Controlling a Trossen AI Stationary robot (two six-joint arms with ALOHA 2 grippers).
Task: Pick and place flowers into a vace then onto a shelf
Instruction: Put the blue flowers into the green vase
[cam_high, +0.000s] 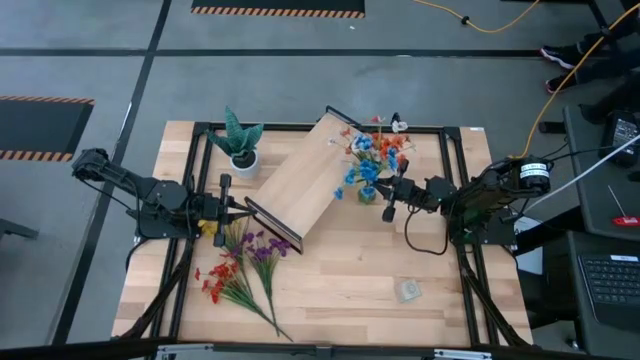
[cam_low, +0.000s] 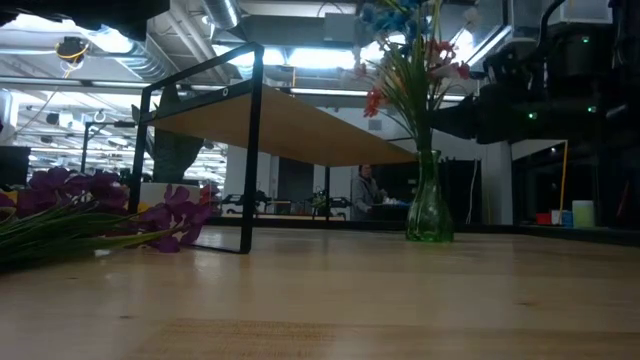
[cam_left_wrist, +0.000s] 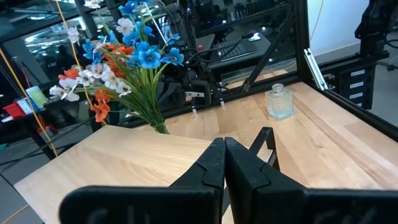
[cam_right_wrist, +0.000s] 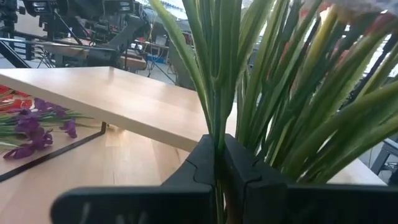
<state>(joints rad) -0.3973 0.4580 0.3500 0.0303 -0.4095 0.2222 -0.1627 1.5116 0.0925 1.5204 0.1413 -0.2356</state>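
loose purple and red flowers (cam_high: 240, 262) lying near-left on table (cam_high: 350, 290). left gripper (cam_high: 240, 212) clenched empty at shelf's (cam_high: 300, 180) near-left edge. farther right, right gripper (cam_high: 398, 190) pinched on a stem in green vace (cam_low: 429, 208) beside shelf. mid-insertion; next likely release stem, fetch remaining sprigs.

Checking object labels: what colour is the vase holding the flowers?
Translucent green; the vase shows best in the low view, standing on the table beside the shelf.

Vase (cam_right_wrist: 231, 211) behind right fingers (cam_right_wrist: 205, 165)
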